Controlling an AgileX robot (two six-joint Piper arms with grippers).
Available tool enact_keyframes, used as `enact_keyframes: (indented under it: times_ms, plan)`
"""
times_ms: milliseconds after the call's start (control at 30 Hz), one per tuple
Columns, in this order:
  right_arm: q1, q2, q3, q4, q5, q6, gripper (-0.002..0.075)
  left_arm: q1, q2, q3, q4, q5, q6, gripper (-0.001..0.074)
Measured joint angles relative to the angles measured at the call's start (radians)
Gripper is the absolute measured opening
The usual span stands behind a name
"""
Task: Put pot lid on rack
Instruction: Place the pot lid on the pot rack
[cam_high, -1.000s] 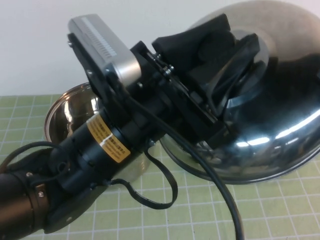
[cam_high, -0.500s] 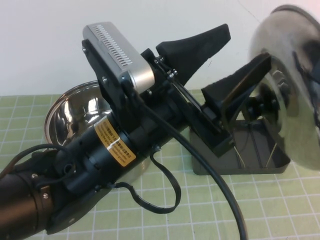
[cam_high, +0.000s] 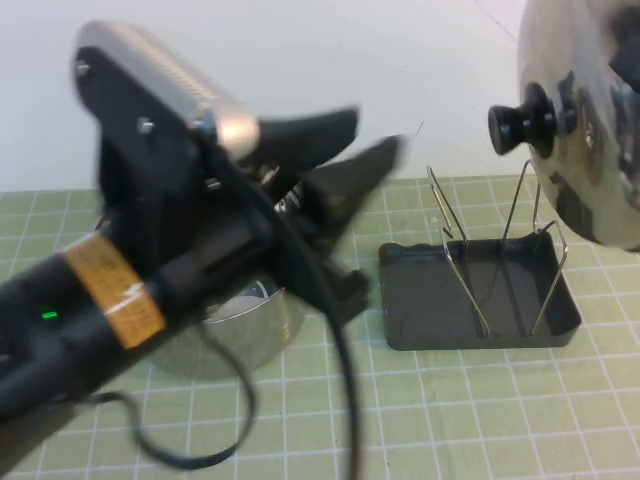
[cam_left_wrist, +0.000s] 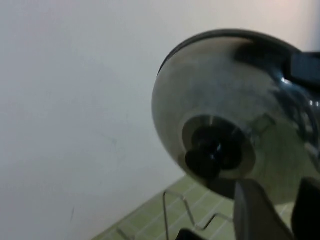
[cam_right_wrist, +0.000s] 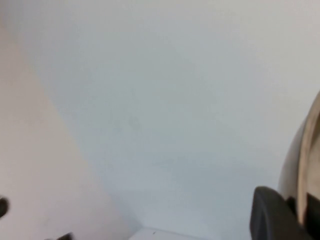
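Left gripper (cam_high: 345, 160) raised mid-scene, fingers slightly apart, empty; right gripper (cam_right_wrist: 287, 212) raised at far right, fingers clamped

Even, soft indoor light fills the scene, with the pale wall (cam_high: 300, 60) bright and slightly washed out. In the high view the left end effector (cam_high: 345, 150) and its arm are heavily smeared by motion blur, their edges ghosted, while the rack (cam_high: 478, 295) on the green counter (cam_high: 480, 420) beside them stays fairly crisp, its shadow faint. The pot lid (cam_high: 590, 120) above the rack shows smeared mirror reflections rather than hard glare. Both wrist views are soft and hazy; the lid's knob (cam_left_wrist: 207, 157) reads as a dark blur, and the right end effector (cam_right_wrist: 280, 215) is an unfocused dark shape.
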Motion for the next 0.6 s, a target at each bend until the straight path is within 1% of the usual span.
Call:
enact_keyframes:
  times_ms: [33,67,133,167,267,367,600]
  plan:
    - [0.000,0.026,-0.018,0.002,0.000,-0.006,0.0027,0.000,-0.023,0.000,0.000,0.069,-0.005,0.0173]
    - [0.005,0.060,-0.036,0.009,0.000,-0.010,0.0027,0.000,-0.043,0.000,0.000,0.134,-0.007,0.0113]
    - [0.023,0.121,-0.068,0.018,0.007,-0.017,0.0027,0.000,-0.073,0.000,0.000,0.237,-0.009,0.0053]
    - [0.038,0.154,-0.084,0.023,0.010,-0.024,0.0027,0.000,-0.088,0.000,0.000,0.287,-0.009,0.0034]
    - [0.096,0.241,-0.119,0.028,0.014,-0.074,0.0027,0.000,-0.110,0.000,-0.004,0.382,-0.009,0.0012]
    - [0.138,0.306,-0.142,0.034,0.012,-0.123,0.0027,0.000,-0.114,0.000,-0.012,0.433,-0.013,0.0004]
    - [0.145,0.427,-0.145,0.066,0.014,-0.161,0.0027,0.000,-0.114,0.010,-0.064,0.490,-0.020,0.0002]
